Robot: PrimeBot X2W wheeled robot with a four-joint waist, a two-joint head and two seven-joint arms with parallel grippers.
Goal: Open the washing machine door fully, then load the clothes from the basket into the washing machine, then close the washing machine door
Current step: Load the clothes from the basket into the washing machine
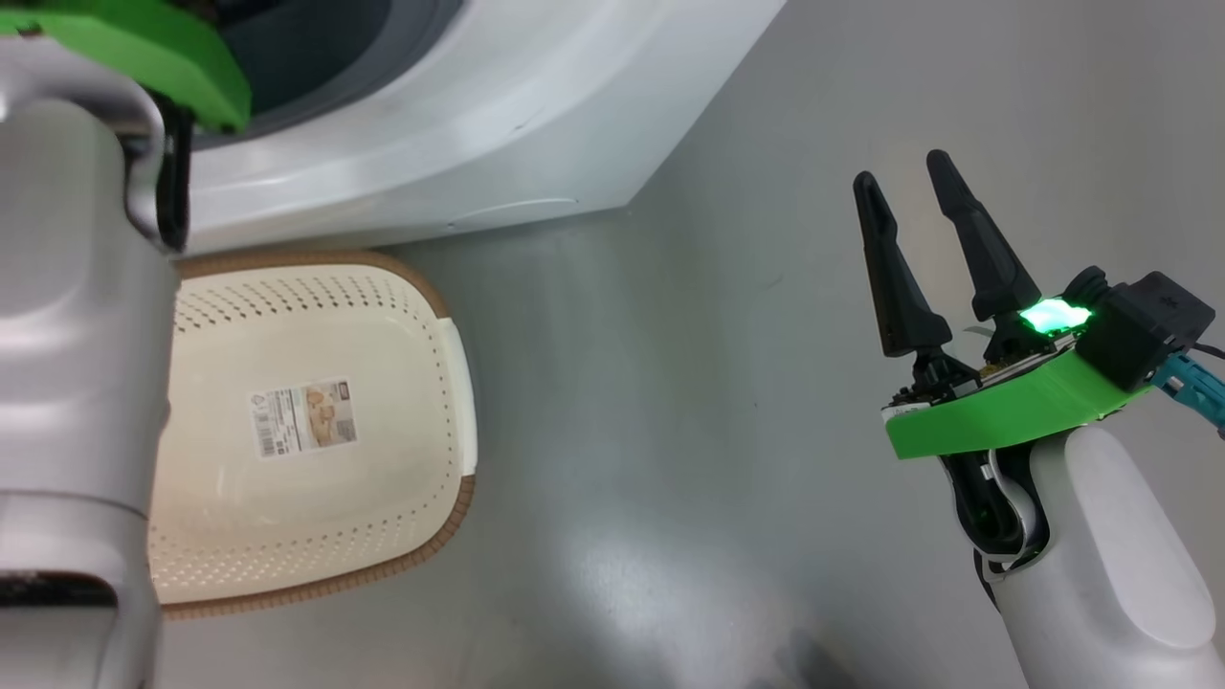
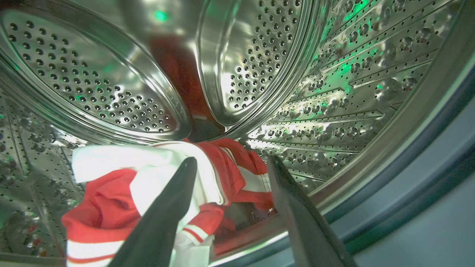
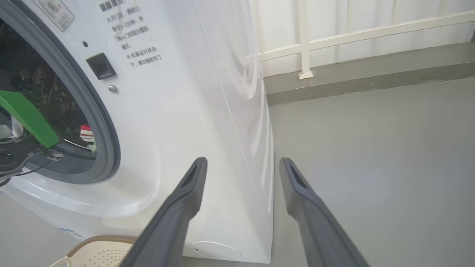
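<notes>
The clothes (image 2: 107, 193), a red and white bundle, lie on the bottom of the steel drum (image 2: 92, 85) of the washing machine (image 1: 478, 124). My left gripper (image 2: 232, 158) is inside the drum, open and holding nothing, its fingertips just short of the bundle. In the right wrist view a bit of the clothes (image 3: 87, 133) shows through the grey gasket (image 3: 107, 141) of the washing machine (image 3: 167, 111). The basket (image 1: 383, 316) stands on the floor before the machine, holding only its sticker (image 1: 304, 418). My right gripper (image 1: 902, 167) hovers open over the floor to the right. The washing machine door is out of view.
My pale left forearm (image 1: 77, 335) reaches over the basket's left side into the opening. Grey floor (image 1: 670, 431) spreads to the right of the machine. A white railing (image 3: 304, 44) and a low kerb (image 3: 371, 74) stand behind. The basket's rim (image 3: 100, 241) shows below the machine's front.
</notes>
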